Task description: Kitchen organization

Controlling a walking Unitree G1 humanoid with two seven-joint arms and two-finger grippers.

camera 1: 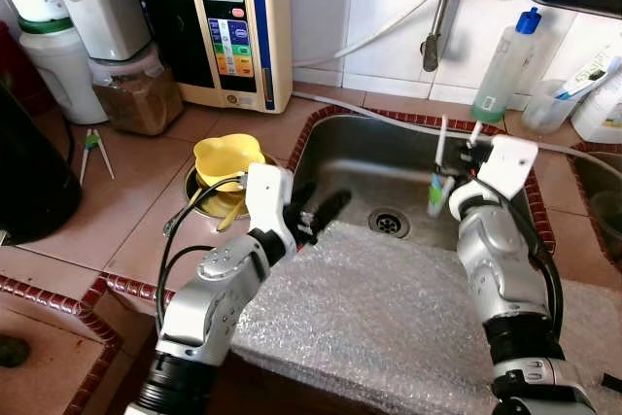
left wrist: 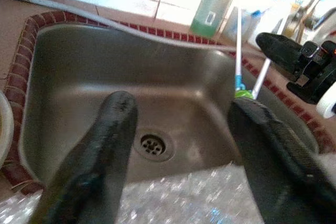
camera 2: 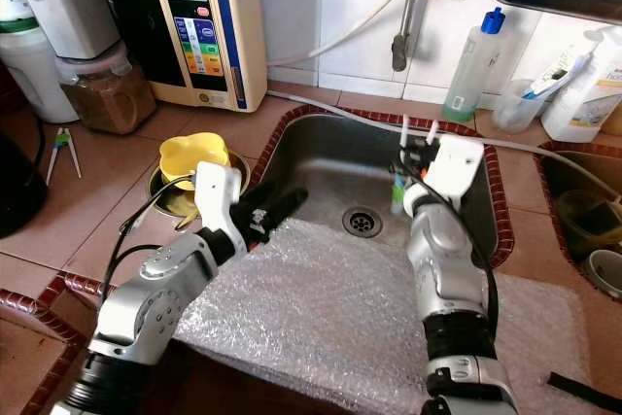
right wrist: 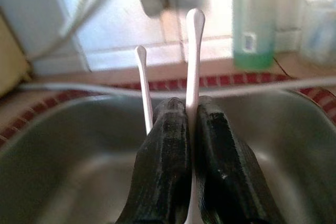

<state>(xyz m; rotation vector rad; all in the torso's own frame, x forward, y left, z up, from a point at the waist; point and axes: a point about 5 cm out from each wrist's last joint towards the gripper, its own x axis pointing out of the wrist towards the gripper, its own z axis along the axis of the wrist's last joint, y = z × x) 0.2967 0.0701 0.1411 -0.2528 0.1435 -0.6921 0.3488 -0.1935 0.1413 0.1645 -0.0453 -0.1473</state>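
I'm looking down at a terracotta-tiled desk (camera 1: 146,157) with a steel sink (camera 1: 389,157) set in it, a sheet of bubble wrap (camera 1: 389,308) draped over the near edge and a yellow cup (camera 1: 226,159) in a bowl to the left. My right pincer (right wrist: 192,109) is over the right side of the basin, its black fingers closed tight on one white stick of a pair of joined training chopsticks, which stand upright with their green-and-blue ends pointing down into the sink. My left pincer (left wrist: 181,111) sits spread wide with nothing in it, at the sink's near left edge above the bubble wrap and facing the drain (left wrist: 151,144).
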